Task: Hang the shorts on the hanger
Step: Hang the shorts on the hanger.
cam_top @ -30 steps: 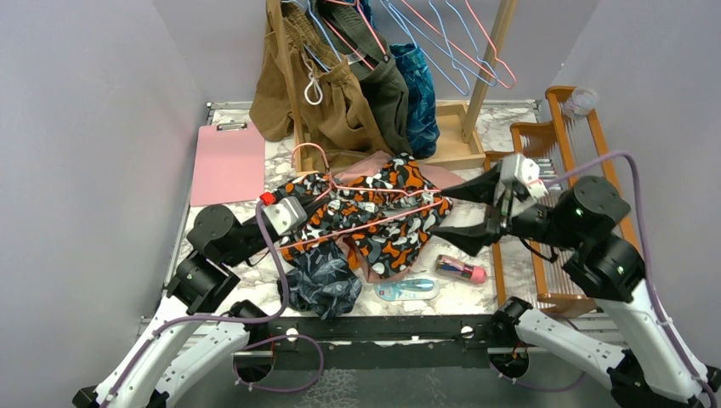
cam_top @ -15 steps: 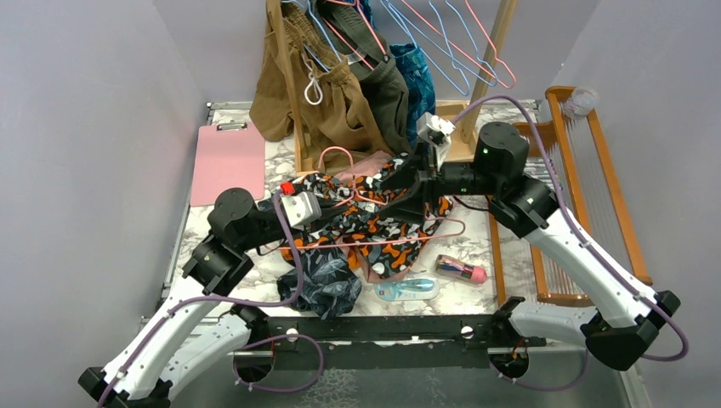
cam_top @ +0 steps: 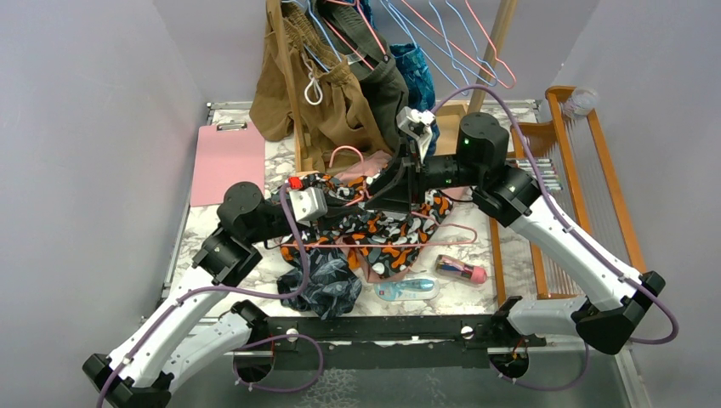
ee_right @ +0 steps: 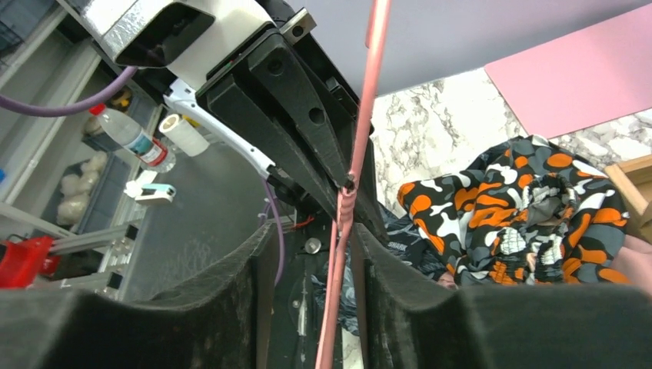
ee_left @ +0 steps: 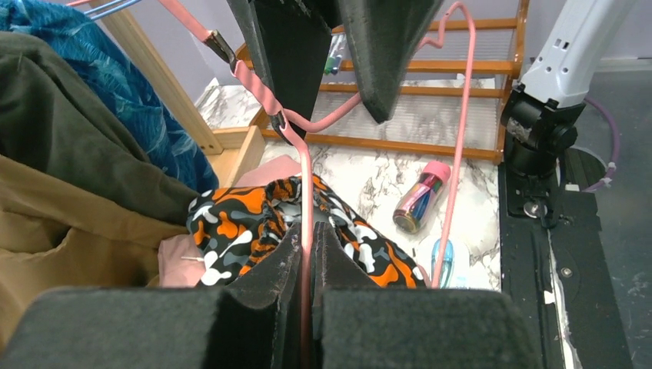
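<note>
Pink wire hanger held up between both arms, above the printed shorts.
Left gripper is clenched tight on one shoulder wire of the hanger. Right gripper straddles the other shoulder wire beside the twisted neck, jaws apart, a gap showing beside the wire, not clamped. Shorts lie heaped mid-table, between the two arms, with the hanger's long bar crossing over them.

Marble table bearing pink clipboard, shorts, bottle
</note>
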